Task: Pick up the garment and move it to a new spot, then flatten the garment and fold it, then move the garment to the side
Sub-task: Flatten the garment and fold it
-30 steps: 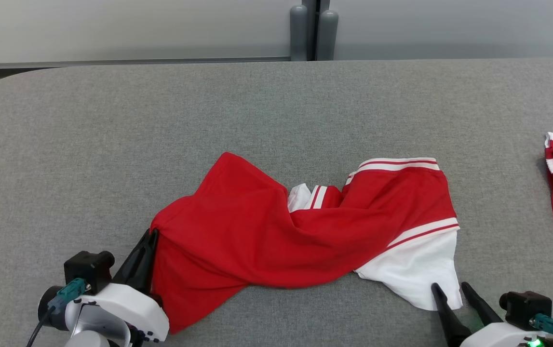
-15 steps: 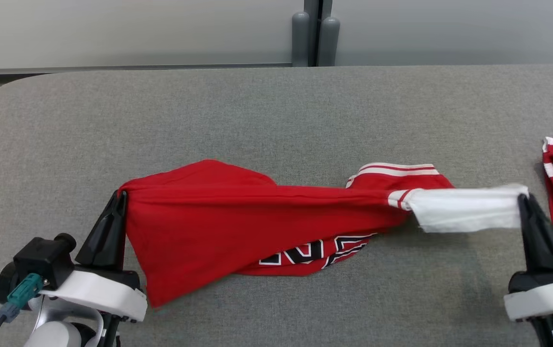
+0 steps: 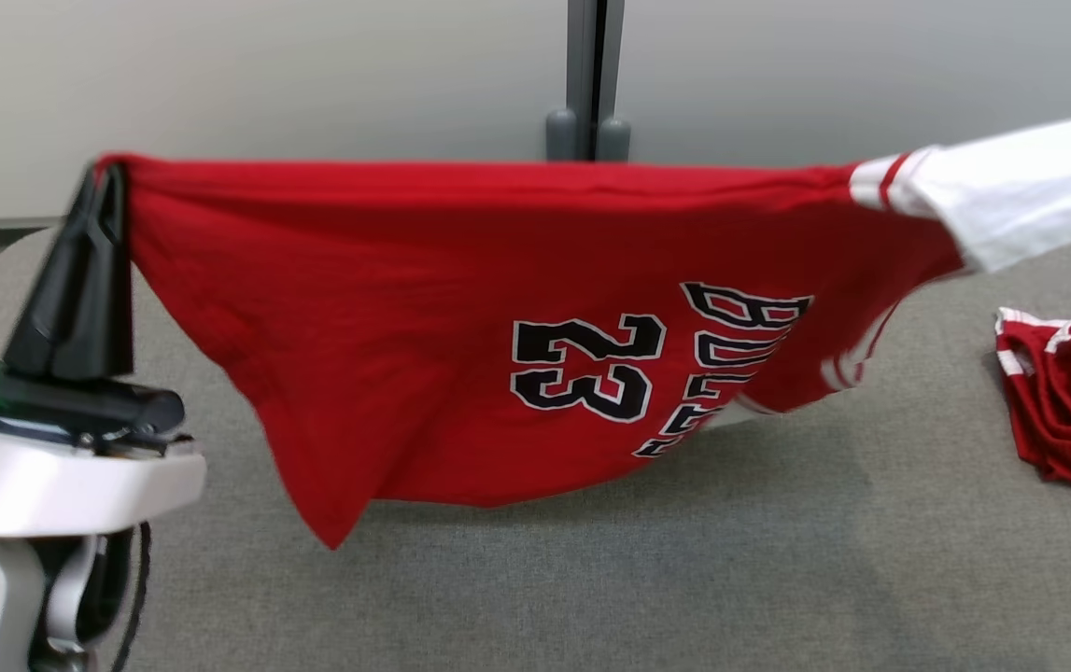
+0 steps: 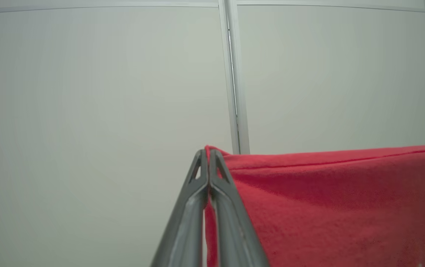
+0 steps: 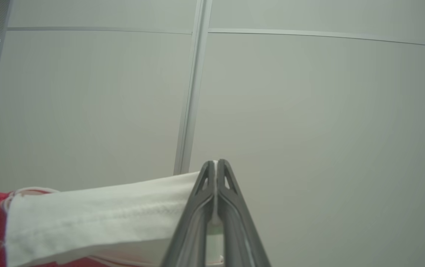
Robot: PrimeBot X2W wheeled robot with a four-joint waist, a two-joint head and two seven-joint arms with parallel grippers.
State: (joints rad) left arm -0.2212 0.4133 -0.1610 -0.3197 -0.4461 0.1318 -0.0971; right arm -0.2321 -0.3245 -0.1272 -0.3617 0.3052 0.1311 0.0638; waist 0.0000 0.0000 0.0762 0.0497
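The garment (image 3: 460,280) is a red jersey with a black "23" and white sleeves. It hangs stretched in the air above the grey table (image 3: 591,579). My left gripper (image 3: 104,177) is shut on its red left corner, seen close up in the left wrist view, where the left gripper (image 4: 208,154) pinches the red cloth (image 4: 327,200). The white sleeve (image 3: 1021,191) runs off the right edge of the head view. In the right wrist view my right gripper (image 5: 216,164) is shut on that white sleeve (image 5: 101,215).
A second red and white garment (image 3: 1067,401) lies bunched at the table's right edge. A pale wall (image 3: 311,75) with a grey vertical post (image 3: 588,75) stands behind the table. The table's rounded left corner is just behind my left gripper.
Both grippers have lifted the jersey off the table and pulled it taut; it now hangs with the "23" showing. The head view has tilted up, and the right gripper has left it.
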